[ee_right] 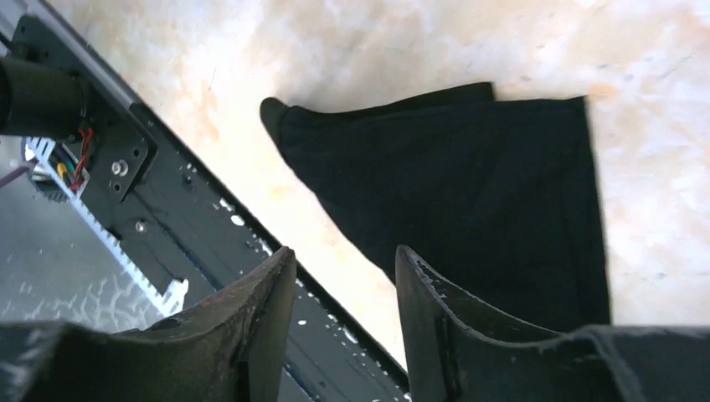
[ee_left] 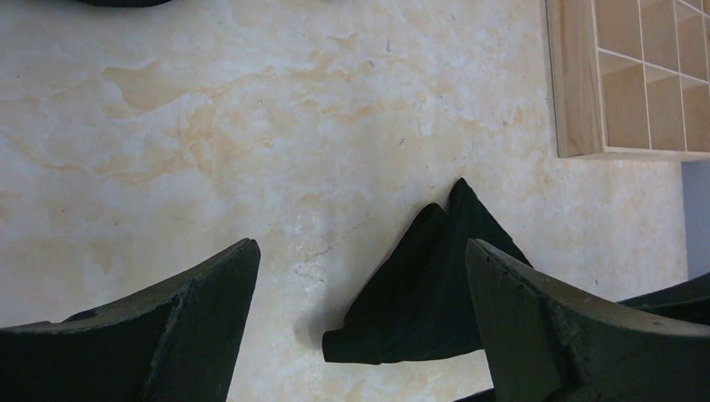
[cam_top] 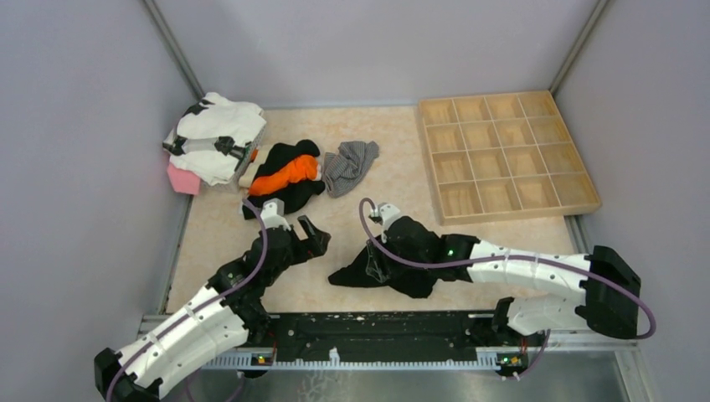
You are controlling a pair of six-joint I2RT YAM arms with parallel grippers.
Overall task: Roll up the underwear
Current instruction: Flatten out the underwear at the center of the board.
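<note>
The black underwear [cam_top: 362,273] lies spread flat in the lower centre of the top view, just beside the table's near edge, while the grey striped underwear [cam_top: 350,164] sits crumpled at upper centre. The right gripper [ee_right: 345,251] hovers over the black underwear with its fingers narrowly parted and nothing between them. The left gripper [cam_top: 303,237], left of the black underwear, is spread wide and empty.

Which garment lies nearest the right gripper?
The plain black underwear at the front, directly beside the right gripper; the grey striped one and the black-and-orange bundle lie far back.
</note>
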